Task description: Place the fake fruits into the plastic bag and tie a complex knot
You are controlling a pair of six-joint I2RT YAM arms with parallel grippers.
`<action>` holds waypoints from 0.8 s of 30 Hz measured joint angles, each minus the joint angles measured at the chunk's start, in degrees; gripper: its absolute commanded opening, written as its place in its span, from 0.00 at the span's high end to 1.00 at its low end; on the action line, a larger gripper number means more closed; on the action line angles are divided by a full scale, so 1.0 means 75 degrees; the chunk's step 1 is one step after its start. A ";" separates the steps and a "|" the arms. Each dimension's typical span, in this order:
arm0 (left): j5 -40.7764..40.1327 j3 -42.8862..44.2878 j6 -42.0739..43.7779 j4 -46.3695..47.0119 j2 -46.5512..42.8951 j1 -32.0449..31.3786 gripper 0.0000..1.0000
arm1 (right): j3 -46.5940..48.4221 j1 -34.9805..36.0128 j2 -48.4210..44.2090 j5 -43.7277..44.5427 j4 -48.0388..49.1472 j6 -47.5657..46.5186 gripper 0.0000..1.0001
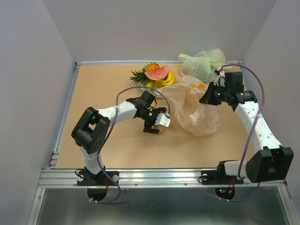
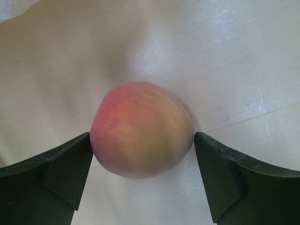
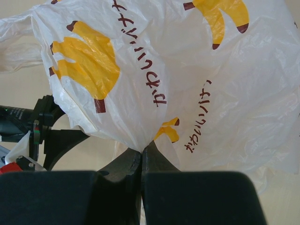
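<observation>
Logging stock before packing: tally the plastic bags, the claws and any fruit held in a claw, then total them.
Plastic bags: 2, the printed plastic bag and a pale green bag.
Claws: 2, the left claw and the right claw.
Fruit held: 0, the peach in the open left claw isn't gripped yet.
Total: 4.

Peach (image 2: pixel 142 129): orange-pink and round, at the centre of your left wrist view.
Other fruits (image 1: pixel 154 80): your watermelon slice (image 1: pixel 157 72), bananas (image 1: pixel 169 78) and spiky pineapple (image 1: pixel 139 76), heaped at top centre overhead.
Plastic bag (image 1: pixel 194 110): translucent, crinkled, banana-printed, slumped right of centre.
</observation>
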 measured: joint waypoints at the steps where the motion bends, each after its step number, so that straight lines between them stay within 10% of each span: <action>1: -0.0017 0.0012 -0.0015 0.0015 0.0050 -0.0035 0.01 | 0.0000 0.0000 0.0003 0.0000 -0.0003 0.0000 0.99; 5: -0.0096 0.0047 -0.0082 0.0087 0.0248 -0.0125 0.01 | 0.0000 0.0000 0.0026 -0.0006 -0.0003 0.0000 1.00; 12: 0.0099 0.0478 0.0067 -0.0501 0.0329 -0.0128 0.48 | 0.0000 0.0000 0.0026 -0.0006 0.0000 -0.0070 1.00; 24: 0.1518 0.2500 -0.2060 -0.1233 -0.1510 -0.0041 0.51 | 0.0000 0.0000 0.0026 -0.0720 -0.0003 -0.0064 1.00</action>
